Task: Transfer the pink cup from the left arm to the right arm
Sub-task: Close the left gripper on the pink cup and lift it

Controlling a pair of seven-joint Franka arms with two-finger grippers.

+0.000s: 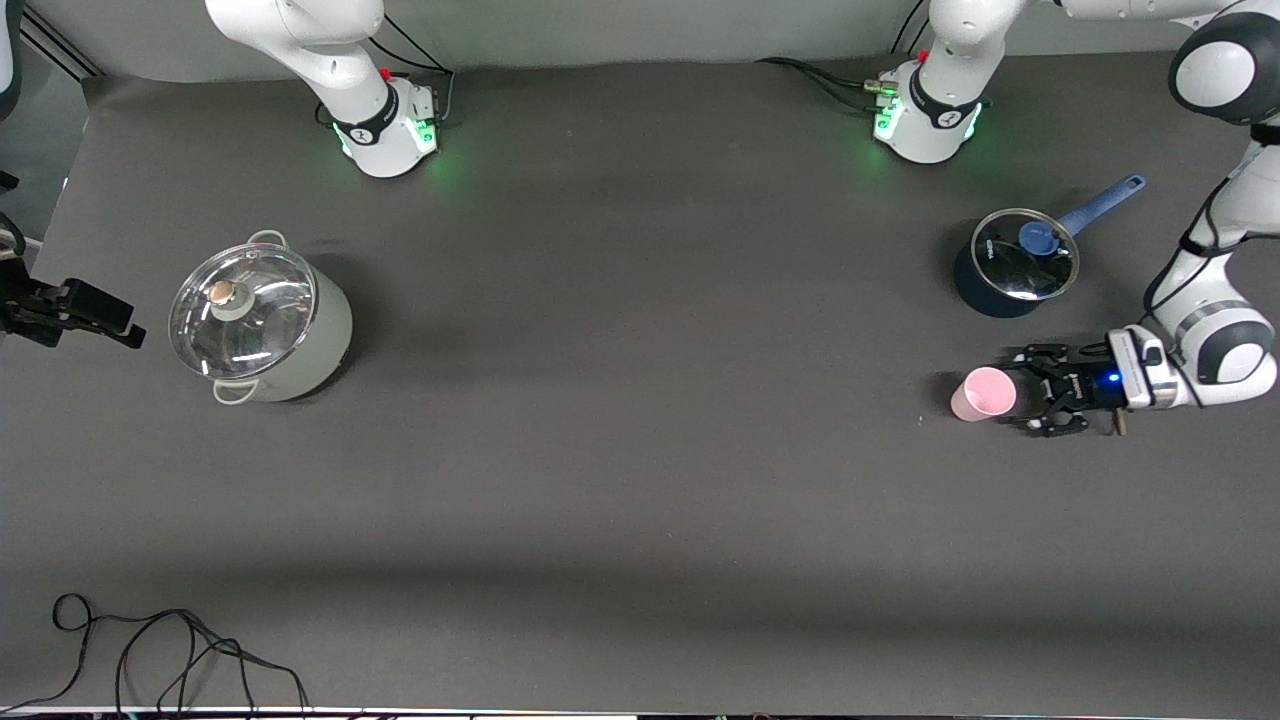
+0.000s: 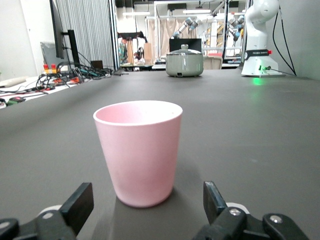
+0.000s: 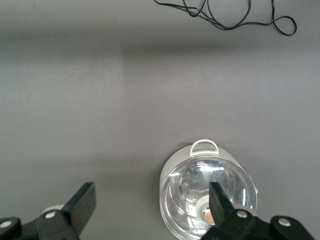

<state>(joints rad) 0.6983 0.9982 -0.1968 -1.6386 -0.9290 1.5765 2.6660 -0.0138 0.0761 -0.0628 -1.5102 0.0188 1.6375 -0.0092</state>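
The pink cup [image 1: 984,393] stands upright on the dark table [image 1: 640,450], mouth up, toward the left arm's end and nearer to the front camera than the dark blue saucepan [image 1: 1003,275]. In the left wrist view the pink cup [image 2: 138,150] sits on the table just ahead of the two black fingertips [image 2: 80,204], which stand wide apart on either side of it and do not touch it.

The left gripper [image 1: 1040,390] lies low and level by the table, pointing at the cup from the left arm's end, spread wide and holding nothing.

The saucepan wears a glass lid with a blue knob [image 1: 1037,238], and its blue handle [image 1: 1103,204] points toward the left arm's end of the table.

Well apart, toward the right arm's end, stands a pale green stockpot [image 1: 262,320] with a glass lid and two loop handles. The right gripper [image 1: 80,312] waits up in the air over the table's edge at that end; the right wrist view shows its fingers [image 3: 82,202] wide apart and empty, with the stockpot [image 3: 208,192] below. A black cable [image 1: 150,650] lies looped near the table's front edge.
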